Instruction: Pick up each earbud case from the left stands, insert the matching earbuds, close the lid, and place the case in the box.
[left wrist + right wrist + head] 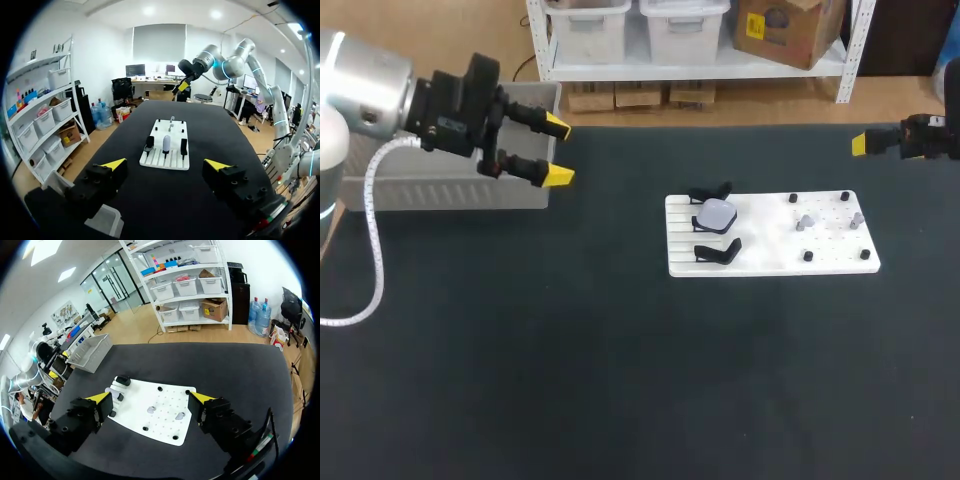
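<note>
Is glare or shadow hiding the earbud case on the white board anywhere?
Head view: no glare, but the pale earbud case contrasts weakly with the white board. Left wrist view: it shows plainly, unshadowed. Right wrist view: cannot make it out beside the black stands.

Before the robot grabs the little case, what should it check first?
1. Is the left claw open and empty? ok.
2. Is the right claw open and empty? ok.
3. Is the earbud case resting on the white board with nothing covering it? ok.
4. Are the grey earbuds waiting on the same board? ok.
5. Is the case lid open for the earbuds? cannot tell.
6. Is the box on the table near the left claw? ok.
</note>
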`<state>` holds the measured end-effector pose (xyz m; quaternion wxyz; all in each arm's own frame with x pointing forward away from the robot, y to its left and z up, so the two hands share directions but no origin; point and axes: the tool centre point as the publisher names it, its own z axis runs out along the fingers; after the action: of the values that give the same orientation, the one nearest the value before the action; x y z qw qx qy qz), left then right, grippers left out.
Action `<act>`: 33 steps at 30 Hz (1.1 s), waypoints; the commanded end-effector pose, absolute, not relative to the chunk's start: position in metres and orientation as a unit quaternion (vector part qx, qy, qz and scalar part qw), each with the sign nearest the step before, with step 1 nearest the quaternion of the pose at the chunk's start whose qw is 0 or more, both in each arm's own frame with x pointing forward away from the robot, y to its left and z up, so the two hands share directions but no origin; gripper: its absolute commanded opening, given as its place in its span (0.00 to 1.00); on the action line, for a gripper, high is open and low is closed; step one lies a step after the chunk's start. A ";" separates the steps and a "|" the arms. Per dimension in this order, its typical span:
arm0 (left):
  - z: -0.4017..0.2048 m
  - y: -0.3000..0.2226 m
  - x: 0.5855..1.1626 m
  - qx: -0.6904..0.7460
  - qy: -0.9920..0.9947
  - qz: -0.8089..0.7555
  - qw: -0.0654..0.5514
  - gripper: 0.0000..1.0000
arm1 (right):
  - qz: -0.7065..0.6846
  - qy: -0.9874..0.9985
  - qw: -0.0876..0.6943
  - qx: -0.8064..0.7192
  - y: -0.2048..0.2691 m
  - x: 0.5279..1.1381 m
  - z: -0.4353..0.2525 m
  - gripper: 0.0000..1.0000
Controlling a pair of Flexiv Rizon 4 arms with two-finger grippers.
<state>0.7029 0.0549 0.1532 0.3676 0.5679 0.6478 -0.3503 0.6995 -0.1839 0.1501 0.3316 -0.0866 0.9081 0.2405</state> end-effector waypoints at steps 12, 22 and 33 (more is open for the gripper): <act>0.137 0.020 0.707 0.569 0.642 -0.345 0.380 1.00 | 0.242 0.908 0.331 -0.087 -0.185 0.699 0.150 1.00; 0.101 -0.038 0.707 0.599 0.618 -0.356 0.365 1.00 | 0.242 0.908 0.331 -0.087 -0.185 0.699 0.150 1.00; 0.084 -0.060 0.706 0.614 0.587 -0.388 0.358 0.65 | 0.242 0.908 0.331 -0.087 -0.185 0.699 0.150 1.00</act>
<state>0.6964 -0.0535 0.0907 0.3624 0.6112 0.5924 -0.3798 0.6995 -0.1839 0.1501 0.3316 -0.0865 0.9082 0.2405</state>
